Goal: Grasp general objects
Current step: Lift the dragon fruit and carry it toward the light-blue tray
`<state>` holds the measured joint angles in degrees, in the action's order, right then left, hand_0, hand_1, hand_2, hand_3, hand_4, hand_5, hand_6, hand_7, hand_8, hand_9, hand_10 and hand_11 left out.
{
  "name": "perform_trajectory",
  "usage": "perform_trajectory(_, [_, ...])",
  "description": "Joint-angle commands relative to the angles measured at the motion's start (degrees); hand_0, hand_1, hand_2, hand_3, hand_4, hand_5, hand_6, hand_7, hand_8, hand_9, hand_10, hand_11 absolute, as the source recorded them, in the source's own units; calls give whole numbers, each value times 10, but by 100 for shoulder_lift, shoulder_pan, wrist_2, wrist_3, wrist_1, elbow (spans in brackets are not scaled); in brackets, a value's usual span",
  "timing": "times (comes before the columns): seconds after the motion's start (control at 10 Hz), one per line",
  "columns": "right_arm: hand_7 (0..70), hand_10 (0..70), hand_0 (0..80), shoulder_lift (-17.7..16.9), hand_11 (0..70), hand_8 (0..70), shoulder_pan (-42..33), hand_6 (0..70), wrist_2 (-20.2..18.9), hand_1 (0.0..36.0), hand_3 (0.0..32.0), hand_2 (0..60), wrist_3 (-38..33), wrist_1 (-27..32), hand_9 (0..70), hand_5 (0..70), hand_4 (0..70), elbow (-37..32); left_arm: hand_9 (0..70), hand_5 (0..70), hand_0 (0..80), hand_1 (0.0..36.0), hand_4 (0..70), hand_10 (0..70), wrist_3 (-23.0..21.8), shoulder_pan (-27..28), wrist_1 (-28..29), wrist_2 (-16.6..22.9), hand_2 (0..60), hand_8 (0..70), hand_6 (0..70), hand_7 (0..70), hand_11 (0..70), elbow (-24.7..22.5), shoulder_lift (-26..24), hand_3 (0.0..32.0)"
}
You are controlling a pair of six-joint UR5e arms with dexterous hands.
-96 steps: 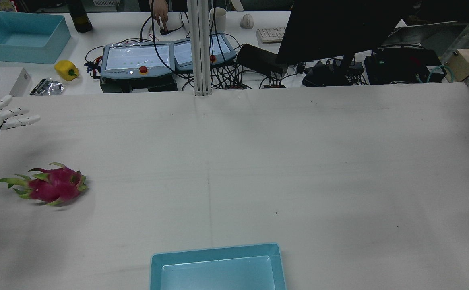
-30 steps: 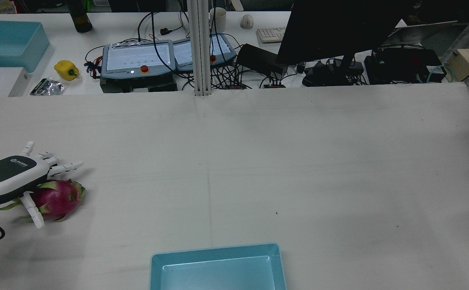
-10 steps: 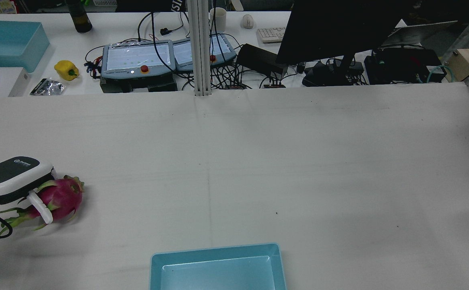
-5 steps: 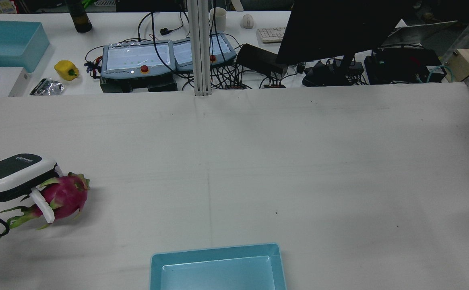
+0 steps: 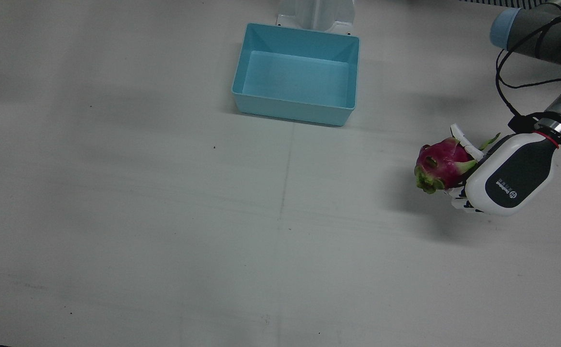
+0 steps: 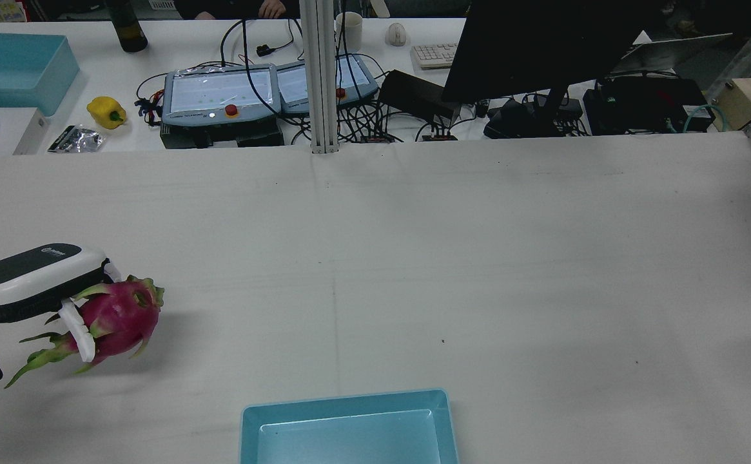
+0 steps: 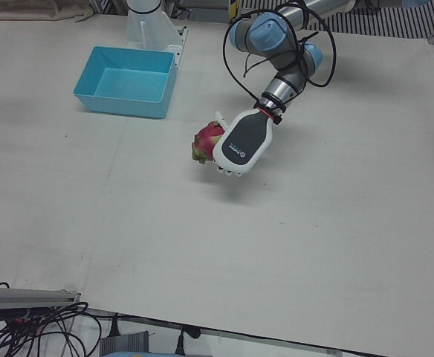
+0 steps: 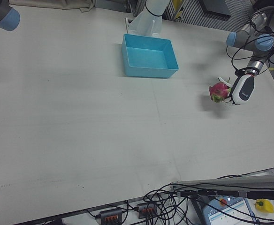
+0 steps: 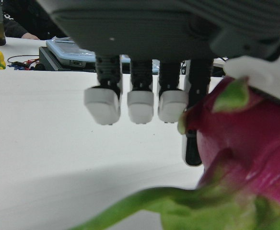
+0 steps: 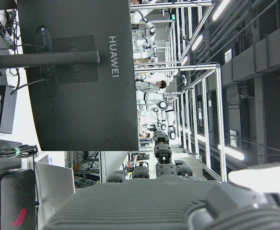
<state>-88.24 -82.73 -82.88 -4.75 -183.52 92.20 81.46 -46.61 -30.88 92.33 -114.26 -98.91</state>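
step: left hand [image 5: 509, 176] wrapped around dragon fruit [image 5: 441, 164], lifted off table [image 5: 164, 217] near its left edge
right hand: open, empty, idle
next: carry to blue bin [image 5: 297, 74]

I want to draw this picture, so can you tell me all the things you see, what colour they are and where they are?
dragon fruit: one, pink with green tips, held up at the table's left side in the rear view.
tray: one, light blue, empty, at the robot's edge of the table.
table: one, white.
yellow pepper: one, on the far desk.
screen panels: two, grey, on the far desk.
monitor: one, black, far desk.
keyboard: one, white, far desk.
left hand: white and black, fingers wrapped round the dragon fruit.
right hand: dark, only a close-up of it shows.
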Motion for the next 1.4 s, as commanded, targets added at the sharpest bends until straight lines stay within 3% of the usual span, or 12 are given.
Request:
perform_trajectory(0.0, [0,0,0,0,0,0,2,0,0,0,0,0,0,0,0,0,0,0,700,333,86,0,700,700,-664,3,-145,740,0,700,700,700,700,-228,21,0])
perform_trajectory(0.2, [0,0,0,0,0,0,2,0,0,0,0,0,0,0,0,0,0,9,700,327,72,0,700,700,-1069,3,-155,1127,0,700,700,700,700,-324,21,0])
perform_trajectory(0.5, [0,0,0,0,0,0,2,0,0,0,0,0,0,-9,0,0,0,0,700,323,140,0,700,700,-1080,64,-242,1103,0,700,700,700,700,-974,65,0])
perform_trajectory(0.9, [0,0,0,0,0,0,2,0,0,0,0,0,0,0,0,0,0,0,700,319,145,0,700,700,-1369,327,-313,1085,0,700,700,700,700,-1730,65,0])
perform_trajectory(1.3, [0,0,0,0,0,0,2,0,0,0,0,0,0,0,0,0,0,0,700,309,167,0,700,700,-1317,548,-444,1050,0,700,700,700,700,-1723,-215,0])
